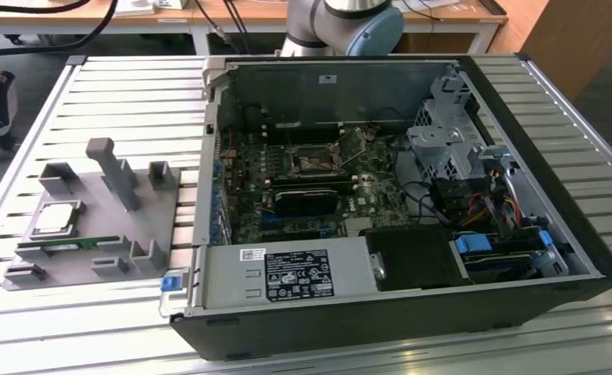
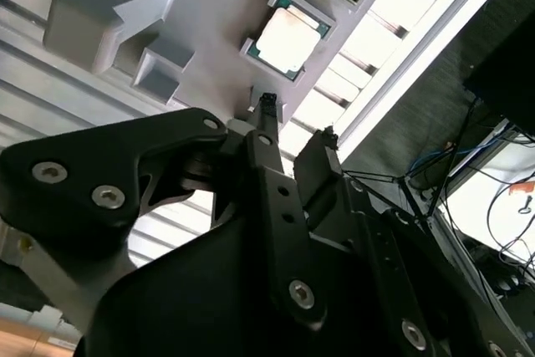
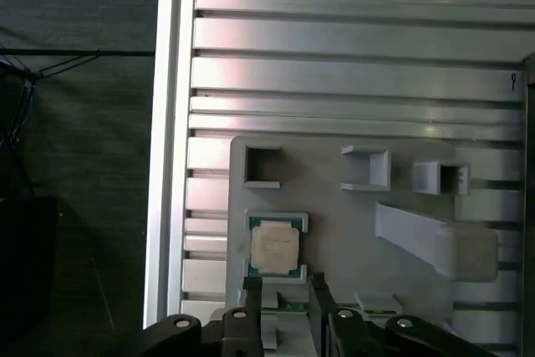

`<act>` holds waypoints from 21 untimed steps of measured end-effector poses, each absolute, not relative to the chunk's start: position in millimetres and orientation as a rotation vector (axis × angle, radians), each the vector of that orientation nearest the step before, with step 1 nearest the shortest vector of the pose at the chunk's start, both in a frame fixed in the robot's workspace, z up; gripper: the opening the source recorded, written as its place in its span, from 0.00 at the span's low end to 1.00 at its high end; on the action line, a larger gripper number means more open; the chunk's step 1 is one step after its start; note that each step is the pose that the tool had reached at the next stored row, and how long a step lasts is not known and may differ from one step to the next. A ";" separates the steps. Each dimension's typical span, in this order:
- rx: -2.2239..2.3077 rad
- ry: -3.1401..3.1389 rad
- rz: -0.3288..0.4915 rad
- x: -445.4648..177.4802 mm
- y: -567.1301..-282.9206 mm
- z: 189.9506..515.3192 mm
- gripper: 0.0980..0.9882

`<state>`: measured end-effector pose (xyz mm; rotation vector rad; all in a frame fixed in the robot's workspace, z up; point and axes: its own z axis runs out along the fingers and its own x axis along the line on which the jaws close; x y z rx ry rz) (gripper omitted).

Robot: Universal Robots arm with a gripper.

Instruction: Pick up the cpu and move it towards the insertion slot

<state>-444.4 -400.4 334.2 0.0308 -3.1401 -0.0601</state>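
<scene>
Cpu (image 3: 275,249) flat, silver face up, in grey holder (image 3: 334,206); hand (image 3: 285,284) above, spread and empty.

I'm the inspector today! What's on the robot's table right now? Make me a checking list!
Surface: slatted metal table.
Job's things: cpu lies flat in a pocket of the grey tray; insertion slot sits inside the open computer case, apart from the cpu.
Clutter: green memory stick on the tray beside the cpu.
Grippers: gripper open, empty, near the cpu, not touching it.
Cables: coloured wires inside the case.
Surroundings: wooden desks and the arm's base behind the table.
</scene>
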 end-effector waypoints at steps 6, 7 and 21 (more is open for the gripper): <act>0.031 -3.140 -0.060 -444.8 -401.9 327.5 0.55; 0.031 -3.140 -0.060 -444.8 -402.1 326.4 0.55; 0.031 -3.140 -0.060 -444.9 -405.6 304.1 0.74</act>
